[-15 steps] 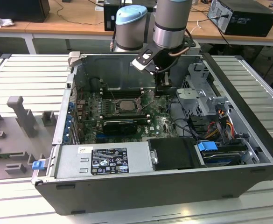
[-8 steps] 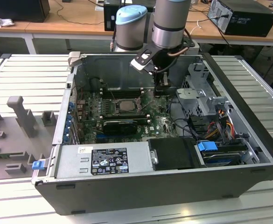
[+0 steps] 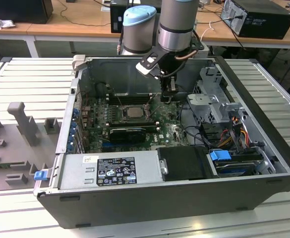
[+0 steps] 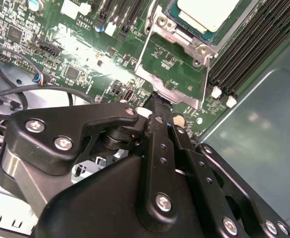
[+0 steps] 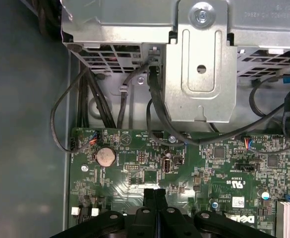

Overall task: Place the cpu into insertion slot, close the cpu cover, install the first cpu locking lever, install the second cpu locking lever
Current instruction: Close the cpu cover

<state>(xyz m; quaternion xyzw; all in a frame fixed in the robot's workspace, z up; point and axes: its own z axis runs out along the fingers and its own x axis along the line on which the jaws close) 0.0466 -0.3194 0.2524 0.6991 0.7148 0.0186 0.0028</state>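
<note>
Since no gap is seen between them in both wrist views, the fingers of the gripper (image 4: 157,100) are judged to be pressed together, with nothing pinched. Their tip is found at the free edge of the cpu cover (image 4: 177,67), perhaps touching it; contact cannot be told for certain. The cover stands open and tilted, and bare motherboard (image 4: 75,59) is seen through its window. Beyond the cover's far edge, straight on from the fingertips, the cpu (image 4: 209,12) is seated pale face up in the insertion slot (image 4: 182,27). In the exterior view the gripper (image 3: 168,91) is held just above the frame's centre, and the cpu (image 3: 133,112) lies near it, lower and toward the exterior view's left. Board and socket are contained in the open computer case (image 3: 159,203).
</note>
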